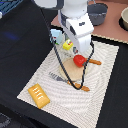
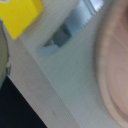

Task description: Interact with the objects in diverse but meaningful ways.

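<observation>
In the exterior view a red round fruit point(image 1: 79, 60) sits at the far edge of a round pale board point(image 1: 71, 74). A yellow packet point(image 1: 66, 45) lies just beyond it, and a pale blue-white carton point(image 1: 56, 35) stands behind that. A golden-orange bread loaf point(image 1: 39, 95) lies on the mat's near corner. My gripper point(image 1: 70, 48) hangs low over the yellow packet, and its fingertips show beside the white hand. The wrist view shows the packet point(image 2: 17, 17), a metal utensil blade point(image 2: 75, 25) and the board's rim point(image 2: 117, 65), but no fingers.
A beige placemat point(image 1: 100, 95) lies on the dark table. An orange-handled fork point(image 1: 56, 76) and an orange-handled knife point(image 1: 94, 62) lie by the board. A grey pot point(image 1: 98, 12) and a bowl point(image 1: 124, 19) stand at the back. A black cable point(image 1: 67, 75) loops over the board.
</observation>
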